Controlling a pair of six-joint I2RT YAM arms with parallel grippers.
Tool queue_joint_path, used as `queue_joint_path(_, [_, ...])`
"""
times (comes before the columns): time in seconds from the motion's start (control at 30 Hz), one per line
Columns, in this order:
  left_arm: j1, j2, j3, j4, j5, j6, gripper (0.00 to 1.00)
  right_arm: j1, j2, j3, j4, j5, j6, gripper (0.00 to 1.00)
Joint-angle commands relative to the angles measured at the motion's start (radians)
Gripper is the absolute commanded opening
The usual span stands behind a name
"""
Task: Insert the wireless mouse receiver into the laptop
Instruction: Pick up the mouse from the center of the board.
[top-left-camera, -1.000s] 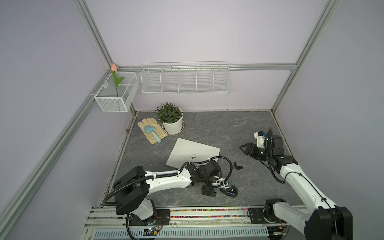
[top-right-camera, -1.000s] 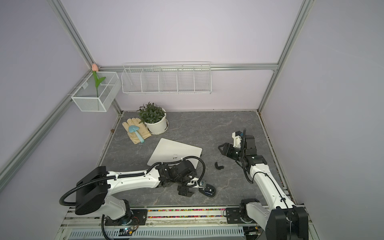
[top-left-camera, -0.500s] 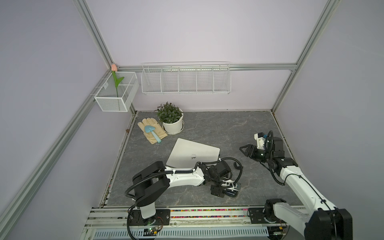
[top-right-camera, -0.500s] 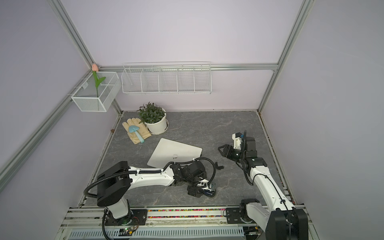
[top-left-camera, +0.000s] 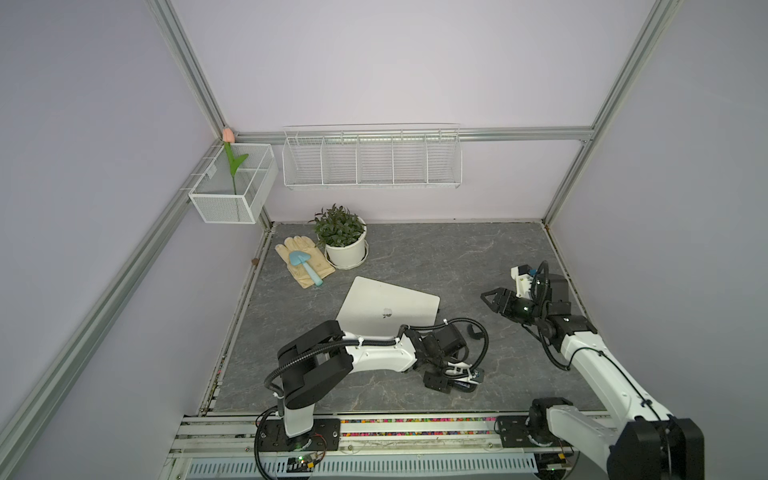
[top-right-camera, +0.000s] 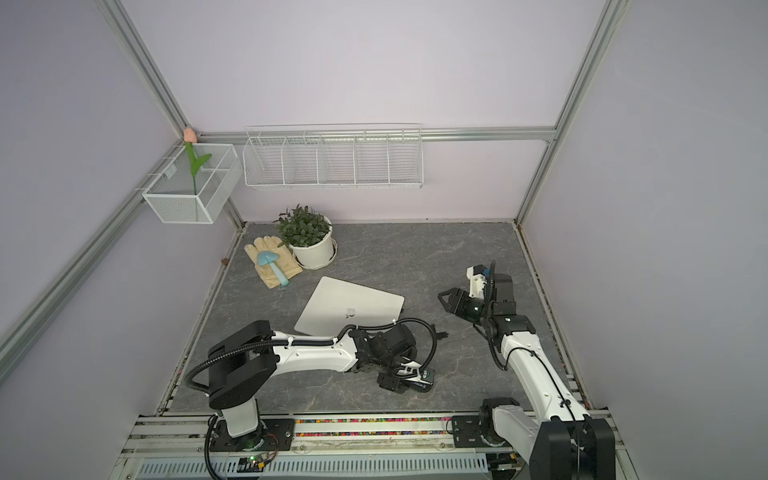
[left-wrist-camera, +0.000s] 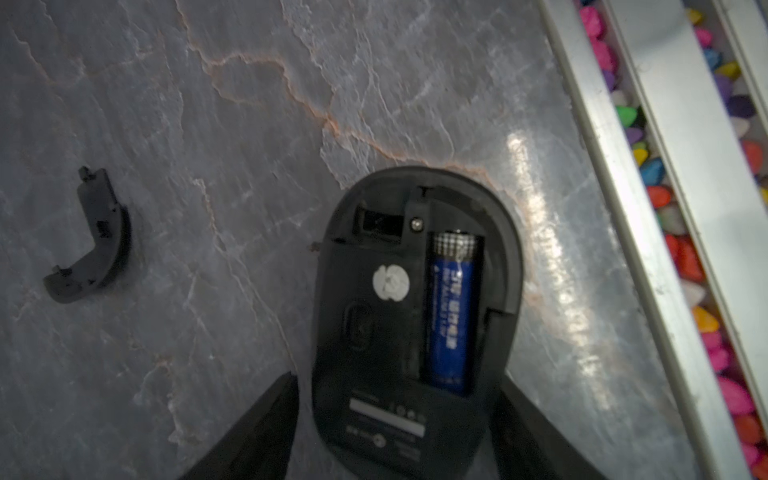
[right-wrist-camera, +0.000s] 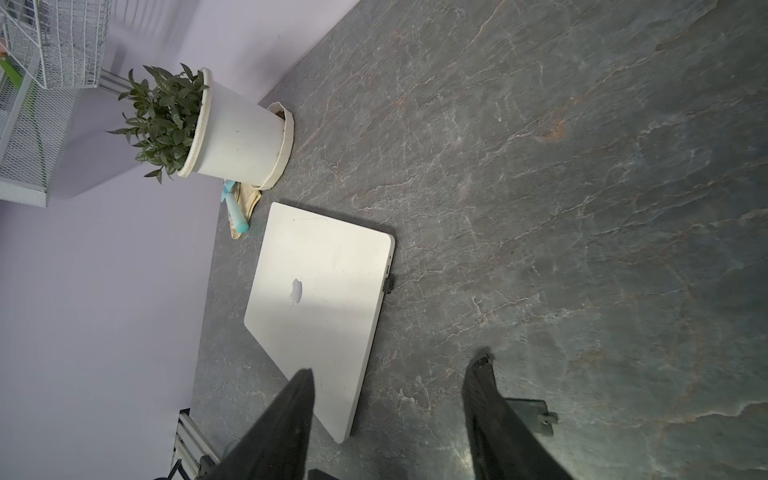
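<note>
The laptop (right-wrist-camera: 316, 291) lies closed on the table (top-left-camera: 457, 257), and my right gripper (right-wrist-camera: 394, 363) hangs wide and empty beside it. My left gripper (left-wrist-camera: 397, 374) flanks the upturned mouse (left-wrist-camera: 374, 316) closely; I cannot tell whether it pinches. The wireless mouse receiver (right-wrist-camera: 389, 285) sits against the laptop's side edge.

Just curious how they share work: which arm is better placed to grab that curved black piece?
Right: the right claw, open and empty, hangs near the curved piece; the left claw straddles the mouse.
</note>
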Motion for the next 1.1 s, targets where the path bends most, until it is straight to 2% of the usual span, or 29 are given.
queue_joint_path(0.0, [-0.008, 0.019, 0.016, -0.003, 0.021, -0.011, 0.67, -0.007, -0.022, -0.017, 0.015, 0.003, -0.003, 0.61])
queue_joint_path(0.1, [-0.009, 0.021, 0.004, 0.014, 0.023, -0.027, 0.65, -0.009, -0.031, -0.021, 0.013, 0.009, -0.005, 0.61])
queue_joint_path(0.33, [-0.013, 0.034, 0.024, 0.013, 0.036, -0.046, 0.7, -0.011, -0.04, -0.027, 0.013, 0.012, -0.007, 0.61])
queue_joint_path(0.53, [-0.014, 0.043, 0.037, 0.003, 0.046, -0.066, 0.68, -0.013, -0.053, -0.029, 0.01, 0.016, -0.011, 0.61])
queue_joint_path(0.67, [-0.014, 0.05, 0.041, -0.007, 0.051, -0.075, 0.58, -0.014, -0.065, -0.029, 0.001, 0.025, -0.02, 0.61])
queue_joint_path(0.8, [-0.014, 0.056, 0.046, -0.005, 0.039, -0.1, 0.33, -0.015, -0.08, -0.033, -0.004, 0.032, -0.024, 0.61])
queue_joint_path(0.97, [-0.014, 0.023, 0.021, 0.034, -0.03, -0.154, 0.29, -0.015, -0.069, -0.033, -0.013, 0.031, -0.033, 0.61])
queue_joint_path(1.07, [-0.003, -0.054, -0.003, 0.02, -0.053, -0.166, 0.25, 0.002, -0.044, -0.004, -0.075, 0.066, -0.067, 0.6])
